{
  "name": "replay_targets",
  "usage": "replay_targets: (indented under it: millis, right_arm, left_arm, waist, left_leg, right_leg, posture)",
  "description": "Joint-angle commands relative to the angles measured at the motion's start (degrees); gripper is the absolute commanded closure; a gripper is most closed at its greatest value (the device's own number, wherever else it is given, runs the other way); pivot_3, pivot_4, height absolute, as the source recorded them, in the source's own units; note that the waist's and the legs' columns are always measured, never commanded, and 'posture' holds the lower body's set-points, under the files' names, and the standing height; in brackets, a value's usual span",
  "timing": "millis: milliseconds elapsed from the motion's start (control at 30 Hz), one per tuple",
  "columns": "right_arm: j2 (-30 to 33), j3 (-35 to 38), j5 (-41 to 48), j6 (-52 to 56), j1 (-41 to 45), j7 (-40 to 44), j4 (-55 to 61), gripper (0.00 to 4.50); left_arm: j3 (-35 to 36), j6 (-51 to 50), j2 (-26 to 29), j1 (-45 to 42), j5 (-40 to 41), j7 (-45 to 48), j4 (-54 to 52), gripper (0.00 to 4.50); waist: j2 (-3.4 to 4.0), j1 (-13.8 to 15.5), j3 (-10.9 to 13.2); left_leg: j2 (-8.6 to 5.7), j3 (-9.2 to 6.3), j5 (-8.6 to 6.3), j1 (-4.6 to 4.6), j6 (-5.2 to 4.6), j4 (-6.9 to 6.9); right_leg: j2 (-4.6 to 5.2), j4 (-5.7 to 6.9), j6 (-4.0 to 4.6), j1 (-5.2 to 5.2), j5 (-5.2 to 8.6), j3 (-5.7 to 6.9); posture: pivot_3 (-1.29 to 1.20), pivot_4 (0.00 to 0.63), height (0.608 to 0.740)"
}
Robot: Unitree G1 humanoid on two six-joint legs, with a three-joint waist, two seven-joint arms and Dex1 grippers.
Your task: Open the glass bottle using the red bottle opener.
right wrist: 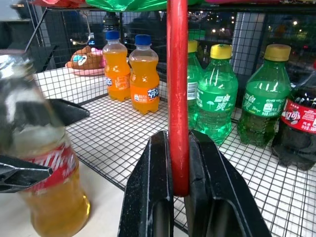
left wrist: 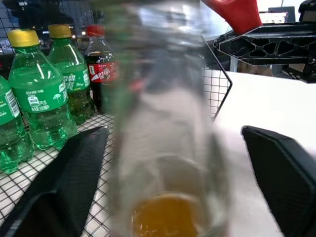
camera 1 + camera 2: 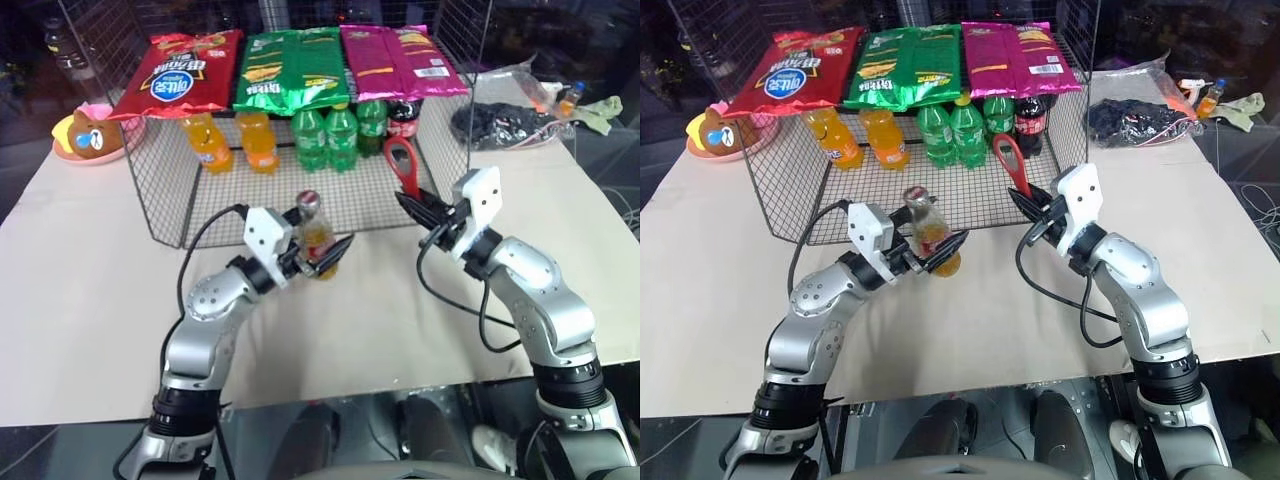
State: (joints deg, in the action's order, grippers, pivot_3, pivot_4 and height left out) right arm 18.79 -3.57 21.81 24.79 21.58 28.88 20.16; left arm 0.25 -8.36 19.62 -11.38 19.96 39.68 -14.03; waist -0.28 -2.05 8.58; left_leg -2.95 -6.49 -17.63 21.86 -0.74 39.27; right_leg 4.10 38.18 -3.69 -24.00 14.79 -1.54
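Standing on the paper-covered table (image 3: pixel 90 300) just in front of the wire rack (image 3: pixel 160 205), the glass bottle (image 3: pixel 314 232) sits between the spread fingers of the left gripper (image 3: pixel 322 258) — the left wrist view shows a black finger (image 2: pixel 64 182) on each side of the glass with bare gaps between, so nothing is gripping it. To its right the right gripper (image 3: pixel 418 208) is pinched tight on the handle of the red bottle opener (image 3: pixel 401 163), whose loop head points up, well apart from the bottle's cap.

As I read it, the trouble starts with that loose bottle. If the opener comes across and levers at the cap while the left fingers stand wide, the bottle would likely tip or skid on the paper, and the orange drink inside would go with it. A finger brushing the glass on the way in could topple it as well. The opener is held only by its thin handle, so a hard pry could twist it in the pinch.

Room is tight at the back — the rack's open front's floor edge lies close behind both grippers, with the green bottles (image 3: pixel 325 135) and orange plastic bottles (image 3: pixel 232 142) on its floor beyond. Toward the near edge and out to either side the table lies open, the better direction for any swing of the arms.
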Motion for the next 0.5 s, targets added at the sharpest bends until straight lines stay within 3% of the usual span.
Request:
replay_targets:
  millis: [33,500]
  right_arm:
    - [-0.1,0.2,0.3,-1.2,-0.1,0.7,1.4,4.5]
    - [-0.1,0.4,0.1,-1.2,0.8,2.1,-0.4,4.5]
  left_arm:
    - [1.8,2.0,-0.8,0.4,2.9,-0.2,-3.5,0.04]
    - [2.8,2.9,-3.5,2.1,5.9,-1.3,-3.0,0.04]
  waist:
    - [0.0,0.0,0.0]
    - [0.0,0.0,0.0]
  left_leg:
    - [0.0,0.0,0.0,0.0,0.0,0.0]
    - [0.0,0.0,0.0,-0.02,0.0,0.01]
  right_leg:
    - [0.0,0.0,0.0,0.0,0.0,0.0]
    - [0.0,0.0,0.0,0.04,0.0,0.0]
  posture:
    - [0.0,0.15,0.74]
    - [0.0,0.15,0.74]
